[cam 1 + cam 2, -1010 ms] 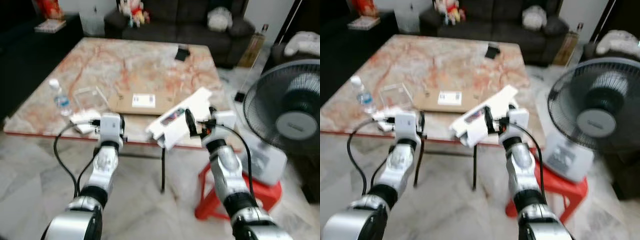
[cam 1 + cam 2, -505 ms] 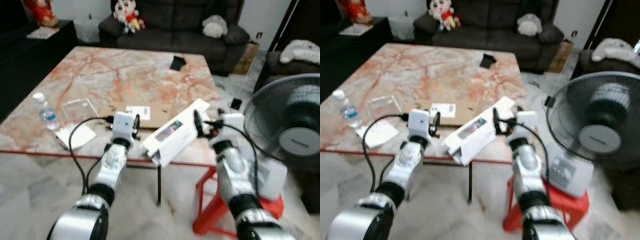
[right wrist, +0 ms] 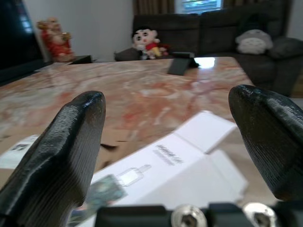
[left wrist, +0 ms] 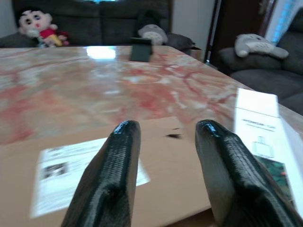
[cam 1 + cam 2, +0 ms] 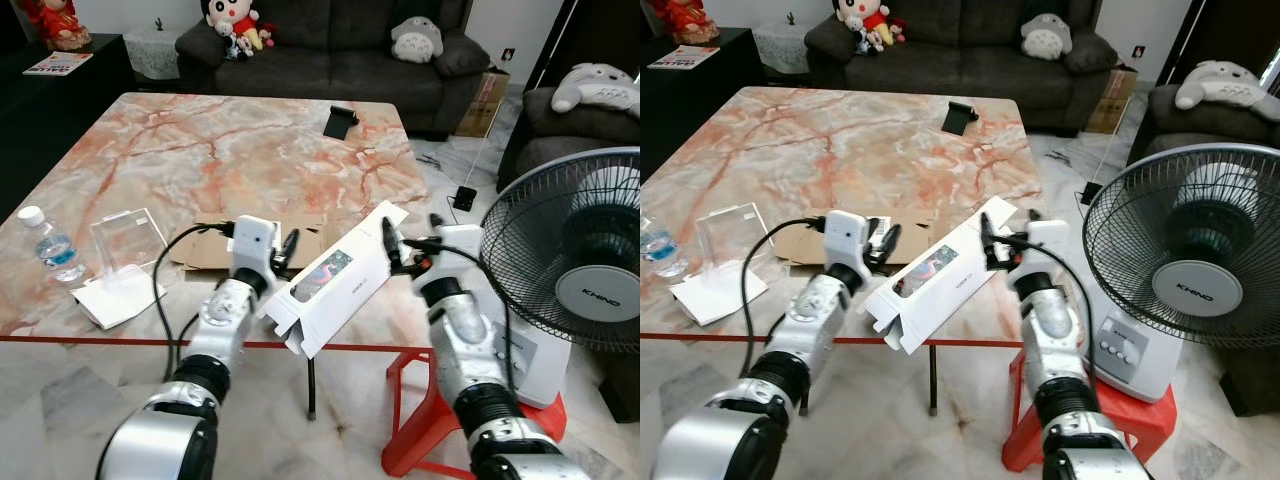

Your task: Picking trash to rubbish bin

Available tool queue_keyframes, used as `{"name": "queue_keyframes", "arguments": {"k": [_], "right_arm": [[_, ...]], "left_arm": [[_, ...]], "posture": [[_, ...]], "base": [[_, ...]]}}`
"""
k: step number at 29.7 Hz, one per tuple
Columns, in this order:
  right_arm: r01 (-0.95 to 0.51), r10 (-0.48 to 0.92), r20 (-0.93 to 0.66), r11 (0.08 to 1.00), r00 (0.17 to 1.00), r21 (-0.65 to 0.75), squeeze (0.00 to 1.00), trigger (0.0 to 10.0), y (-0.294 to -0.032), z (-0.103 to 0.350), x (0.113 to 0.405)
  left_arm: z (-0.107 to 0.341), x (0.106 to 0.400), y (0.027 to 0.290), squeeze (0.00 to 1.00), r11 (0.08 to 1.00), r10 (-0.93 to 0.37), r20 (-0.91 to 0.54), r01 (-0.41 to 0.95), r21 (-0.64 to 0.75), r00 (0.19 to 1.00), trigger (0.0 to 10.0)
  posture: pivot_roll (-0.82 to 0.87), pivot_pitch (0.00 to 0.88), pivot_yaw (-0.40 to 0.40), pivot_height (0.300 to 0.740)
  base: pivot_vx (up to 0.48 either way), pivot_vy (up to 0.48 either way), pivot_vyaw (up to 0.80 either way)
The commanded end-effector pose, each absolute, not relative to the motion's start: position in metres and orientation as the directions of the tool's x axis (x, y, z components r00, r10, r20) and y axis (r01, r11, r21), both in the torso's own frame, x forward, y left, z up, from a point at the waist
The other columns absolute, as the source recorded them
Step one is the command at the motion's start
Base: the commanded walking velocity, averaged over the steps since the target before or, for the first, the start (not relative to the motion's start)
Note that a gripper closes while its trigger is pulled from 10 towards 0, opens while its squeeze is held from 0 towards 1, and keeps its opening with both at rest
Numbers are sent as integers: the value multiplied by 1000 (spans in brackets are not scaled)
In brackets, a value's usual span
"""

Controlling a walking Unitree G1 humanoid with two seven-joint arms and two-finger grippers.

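A long white carton (image 5: 335, 277) lies slanted at the marble table's front edge (image 5: 120, 342), its lower end hanging past the edge. My right gripper (image 5: 410, 236) is at the carton's upper end, fingers wide open, and in the right wrist view the carton (image 3: 161, 165) lies between and just ahead of them. My left gripper (image 5: 284, 250) is open beside the carton's left side, over a flat brown cardboard sheet (image 5: 205, 243) with a white label (image 4: 80, 161). Nothing sits between its fingers (image 4: 116, 165).
A water bottle (image 5: 50, 246), a clear plastic box (image 5: 128, 236) and white paper (image 5: 105, 297) sit at the table's left front. A black object (image 5: 340, 122) stands at the far side. A standing fan (image 5: 580, 260) on a red stool (image 5: 420, 405) is close on the right.
The camera has moved closer and the picture has sharpened. My left gripper has shifted right, from above the white paper to over the cardboard beside the carton. The right gripper stays at the carton.
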State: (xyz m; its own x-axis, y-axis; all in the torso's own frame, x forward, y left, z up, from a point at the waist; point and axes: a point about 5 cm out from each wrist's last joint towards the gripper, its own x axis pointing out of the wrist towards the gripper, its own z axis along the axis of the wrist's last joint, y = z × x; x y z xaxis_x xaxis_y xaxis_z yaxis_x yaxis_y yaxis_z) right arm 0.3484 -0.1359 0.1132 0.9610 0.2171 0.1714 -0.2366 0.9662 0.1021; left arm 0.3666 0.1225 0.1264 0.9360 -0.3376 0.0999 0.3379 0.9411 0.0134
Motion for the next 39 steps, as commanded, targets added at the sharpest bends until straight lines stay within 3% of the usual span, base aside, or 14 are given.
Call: {"name": "queue_keyframes", "arguments": {"k": [1,5,12,15,16,24,34,39], "right_arm": [[-229,208,178,968,962,101,0,10000,-139,117,351],[-234,217,159,968,963,95,0,10000,-137,113,349],[-237,223,148,967,963,87,0,10000,-136,111,349],[-232,220,142,969,965,81,0,10000,-137,110,349],[-232,219,140,969,966,80,0,10000,-137,110,349],[-236,228,115,970,967,59,0,10000,-138,104,345],[-178,176,62,984,982,23,0,10000,-148,95,343],[-124,123,-17,990,992,-65,0,10000,-158,85,342]], "left_arm": [[138,370,120,1000,934,-356,132,358,9,925,10000],[137,371,128,1000,881,-446,112,458,-118,888,10000],[135,373,139,1000,841,-516,63,519,-156,854,10000],[125,371,138,1000,832,-547,-23,541,-127,837,10000],[123,370,136,0,822,-562,-37,553,-136,826,10000],[110,365,122,0,752,-653,-118,623,-215,748,10000],[103,364,115,0,742,-662,-148,615,-267,735,10000],[99,362,114,0,732,-677,-184,629,-262,712,10000]], "posture": [[-78,0,-39,740],[-83,0,-37,740],[-79,0,-38,740],[-76,0,-45,740],[-74,0,-47,740],[-85,0,-50,740],[-96,0,-53,740],[-103,1,-54,740]], "base": [[0,0,0],[0,0,0],[0,0,0],[0,0,0],[0,0,0],[0,0,0],[0,0,0],[0,0,0]]}}
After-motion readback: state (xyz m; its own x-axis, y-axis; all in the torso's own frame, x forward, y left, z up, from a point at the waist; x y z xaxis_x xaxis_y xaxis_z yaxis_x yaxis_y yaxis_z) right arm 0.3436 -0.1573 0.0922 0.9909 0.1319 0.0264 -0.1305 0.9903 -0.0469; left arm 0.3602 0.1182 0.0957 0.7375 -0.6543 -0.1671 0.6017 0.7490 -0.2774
